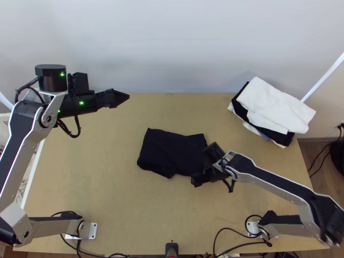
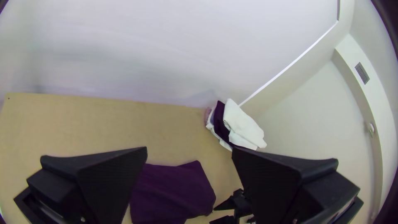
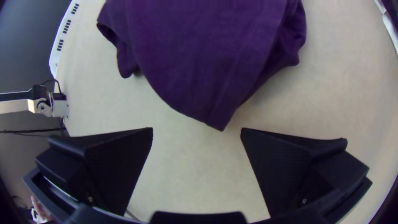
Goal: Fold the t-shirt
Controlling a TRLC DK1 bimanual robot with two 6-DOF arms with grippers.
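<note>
The t-shirt (image 1: 170, 150) lies on the counter (image 1: 103, 185) around its middle, a dark, squat bundle, far more compact than a spread shirt, so I judge much of the folding done. It isn't neat, though: its near edge is uneven, and loose layers stick out at the sides, with one corner coming to a point. How many layers there are I can't tell.

My right claw (image 3: 197, 129) is beside that pointed corner, fingers wide apart and grasping nothing. My left claw (image 2: 189, 148) is also released, held up over the counter's far left part, well apart from the shirt.

What's left, as I judge it, is perhaps one more fold from the right end, then tucking the loose layers and squaring the edges. A pile of clothes (image 1: 275, 107) sits at the far right corner.
</note>
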